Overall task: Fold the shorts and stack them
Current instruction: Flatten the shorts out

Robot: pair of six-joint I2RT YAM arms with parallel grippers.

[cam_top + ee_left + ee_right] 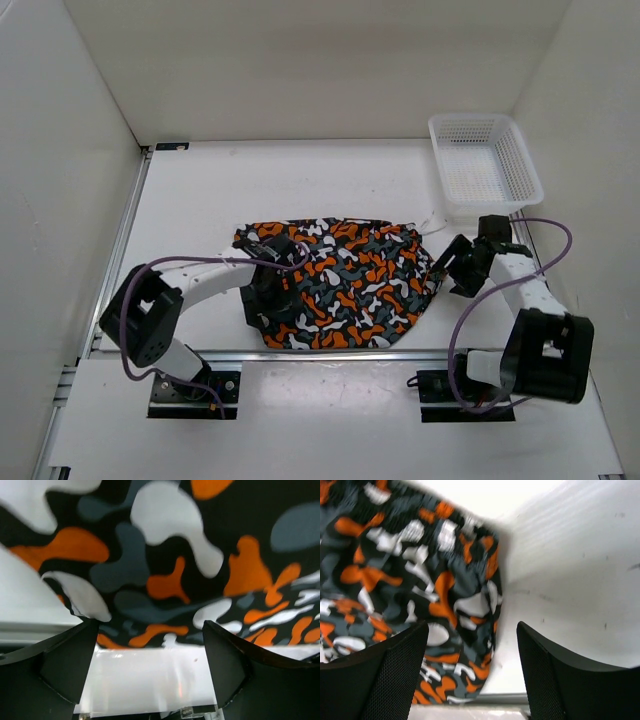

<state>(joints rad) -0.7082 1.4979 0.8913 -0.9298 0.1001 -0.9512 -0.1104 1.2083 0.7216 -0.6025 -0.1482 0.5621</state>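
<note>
The shorts (345, 285), printed in orange, black, grey and white blotches, lie folded flat on the white table, near its front edge. A white drawstring end (432, 218) pokes out at their far right corner. My left gripper (268, 290) is open over the shorts' left part; in the left wrist view the fabric (165, 565) fills the top and bare table shows between the fingers (65, 665). My right gripper (447, 268) is open just off the shorts' right edge; the right wrist view shows that edge (470, 605) between its fingers.
A white mesh basket (484, 166) stands at the back right of the table. White walls enclose the table on the left, back and right. A metal rail (330, 353) runs along the front edge just below the shorts.
</note>
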